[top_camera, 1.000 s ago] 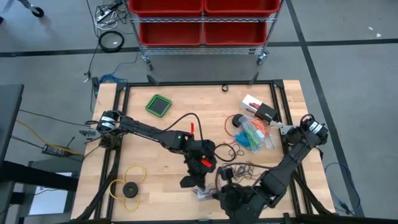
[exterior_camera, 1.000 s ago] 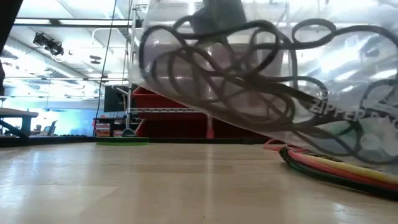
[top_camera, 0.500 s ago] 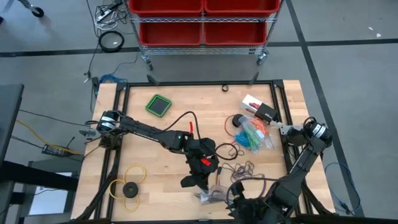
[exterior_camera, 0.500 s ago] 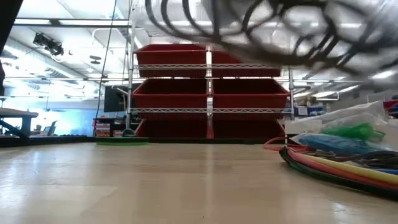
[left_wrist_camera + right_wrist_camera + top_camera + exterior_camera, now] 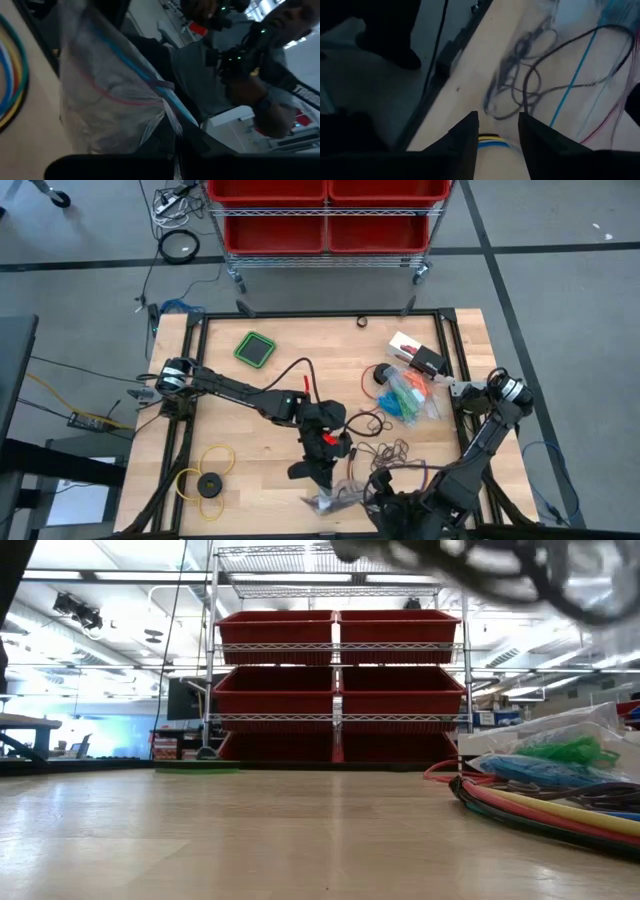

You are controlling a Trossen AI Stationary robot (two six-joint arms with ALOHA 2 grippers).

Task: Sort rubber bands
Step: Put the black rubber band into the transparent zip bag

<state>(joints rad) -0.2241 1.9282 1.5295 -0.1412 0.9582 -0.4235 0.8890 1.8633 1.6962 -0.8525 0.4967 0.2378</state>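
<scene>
My left gripper point(image 5: 320, 480) is shut on a clear zipper bag point(image 5: 110, 100) near the table's near edge. In the low view the bag's dark loops point(image 5: 500, 560) hang blurred at the top. Loose dark rubber bands point(image 5: 385, 450) lie on the wood just ahead of my right gripper point(image 5: 497, 127). That gripper stands open, with nothing between its fingers, right of the bag point(image 5: 335, 498). Clear bags of green and blue bands point(image 5: 408, 395) lie at the right. My left gripper pinches a gathered bit of the bag's clear film point(image 5: 167, 112) near its blue and red zipper lines. The bag hangs clear of the table. The gripper's own body hides how far back the film reaches.
Multicoloured cables point(image 5: 540, 810) curve over the near right of the table, under my right gripper. A green square pad point(image 5: 256, 348) lies far left, a yellow ring with a black disc point(image 5: 208, 480) near left. A person point(image 5: 240, 65) stands beyond the near edge.
My right gripper has opened and drawn back from the bag toward the table's right edge. The bag with dark loops, still in my left gripper, has swung up from the middle of the low view to its top edge.
</scene>
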